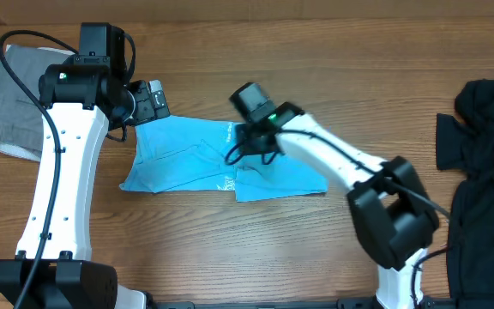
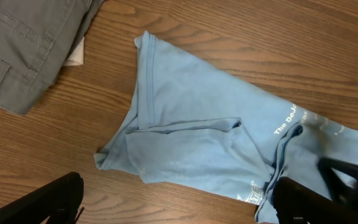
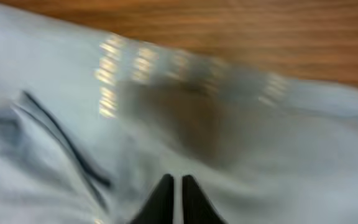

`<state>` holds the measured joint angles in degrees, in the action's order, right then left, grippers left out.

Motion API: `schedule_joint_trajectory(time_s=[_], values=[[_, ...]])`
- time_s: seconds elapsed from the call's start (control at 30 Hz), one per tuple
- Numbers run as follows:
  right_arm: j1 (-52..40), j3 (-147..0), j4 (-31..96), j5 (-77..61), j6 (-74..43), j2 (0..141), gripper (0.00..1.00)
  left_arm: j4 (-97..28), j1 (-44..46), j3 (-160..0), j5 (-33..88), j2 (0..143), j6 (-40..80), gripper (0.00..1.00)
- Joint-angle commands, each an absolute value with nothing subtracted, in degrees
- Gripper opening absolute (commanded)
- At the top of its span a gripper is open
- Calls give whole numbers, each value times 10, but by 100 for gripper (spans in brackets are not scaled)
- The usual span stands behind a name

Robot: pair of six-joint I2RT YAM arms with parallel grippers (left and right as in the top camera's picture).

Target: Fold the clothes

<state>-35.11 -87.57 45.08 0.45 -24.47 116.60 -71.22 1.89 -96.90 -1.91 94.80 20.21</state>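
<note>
Wood-grain table in every view, and the light blue T-shirt lies flat on it, partly folded into a long band with white lettering facing up. We see a grey garment well off the shirt's left end and a dark pile of clothes well off its right end. The left gripper hangs well above the shirt's far left corner, fingers spread wide, holding nothing. The right gripper is down at the shirt's middle, by the lettering, with its fingers pressed almost together. The wrist view is blurred, so we cannot tell whether cloth is caught between them. We judge the main risk to be a weak or empty pinch. If the tips hold only the top layer, or nothing, a lift would peel one layer and wreck the fold. Nothing pins the shirt's left end, so any pull could drag the whole shirt sideways. The right arm also crosses over the shirt and could rumple the right half on a low sweep.
</note>
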Motion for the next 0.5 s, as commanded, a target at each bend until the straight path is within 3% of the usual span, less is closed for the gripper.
schedule_joint_trajectory(time_s=[0.0,0.23,0.47], values=[[-270,-908,509,-61,-251,1072,16,-713,19,-975,-15,952,206,100],[-116,-896,671,-102,-152,1045,47,-713,19,-975,-15,952,206,100],[-13,-821,616,-220,-103,1046,51,-713,19,-975,-15,952,206,100]])
